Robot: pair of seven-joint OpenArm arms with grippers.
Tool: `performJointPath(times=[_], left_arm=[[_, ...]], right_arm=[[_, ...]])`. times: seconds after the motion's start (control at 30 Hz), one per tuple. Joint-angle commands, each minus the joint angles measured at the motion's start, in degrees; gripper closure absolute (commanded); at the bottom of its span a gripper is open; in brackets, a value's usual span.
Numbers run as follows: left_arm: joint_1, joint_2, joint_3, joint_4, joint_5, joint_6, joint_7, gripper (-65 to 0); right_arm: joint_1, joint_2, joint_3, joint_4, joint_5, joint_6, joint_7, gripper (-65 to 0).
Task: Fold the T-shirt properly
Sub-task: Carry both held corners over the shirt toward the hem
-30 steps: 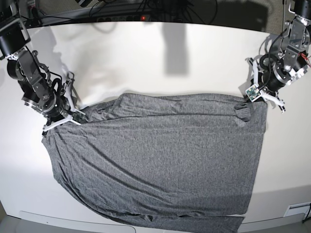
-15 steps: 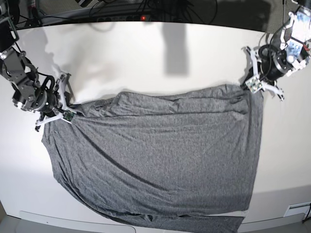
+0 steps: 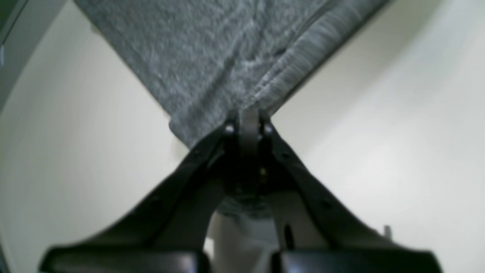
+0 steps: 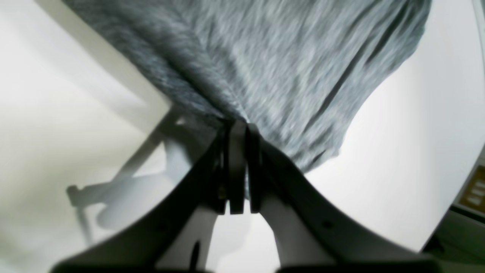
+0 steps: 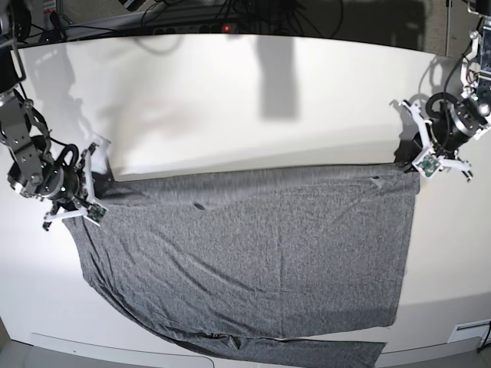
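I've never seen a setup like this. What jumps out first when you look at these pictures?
A big grey T-shirt lies spread across most of the white table, its near edge hanging over the front. At each far corner a robot hand pinches the cloth: the left hand on the picture's right, the right hand on its left. The top edge stretches nearly straight between them.

A large heather-grey T-shirt (image 5: 245, 253) lies spread flat on a white table, its top edge pulled straight between the closed left gripper (image 5: 420, 162) and closed right gripper (image 5: 86, 205), each pinching a corner, lower hem rumpled.
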Motion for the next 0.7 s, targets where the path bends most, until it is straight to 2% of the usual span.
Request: performJointPath(times=[0.0, 0.07, 0.17, 0.33, 0.43, 0.67], left_arm=[[-1.36, -0.81, -0.42, 0.76, -0.59, 0.87, -1.07, 0.0], [-2.43, -0.85, -0.42, 0.02, -0.61, 1.22, -0.85, 0.0], [-4.46, -0.76, -0.42, -2.82, -0.61, 4.11, -0.92, 0.0], [-9.51, -0.50, -0.37, -9.53, -0.74, 4.31, -2.40, 0.0], [-12.59, -0.52, -0.37, -12.76, -0.59, 4.26, -4.42, 0.0], [-17.38, -0.52, -0.37, -14.21, -0.61, 4.22, -4.50, 0.0]], right_arm=[[1.92, 0.31, 0.57, -0.35, -0.35, -0.35, 0.52, 0.0], [3.69, -1.57, 0.57, -2.64, -1.31, -0.57, 0.61, 0.0], [6.71, -4.20, 0.57, -7.50, -1.44, -0.72, 1.49, 0.0], [11.65, -7.63, 0.57, -15.13, -1.46, -0.72, 2.73, 0.0], [14.03, -8.83, 0.57, -17.97, -1.46, -0.74, 3.19, 0.0], [17.00, -9.46, 0.57, -18.93, -1.51, -1.31, 3.21, 0.0]])
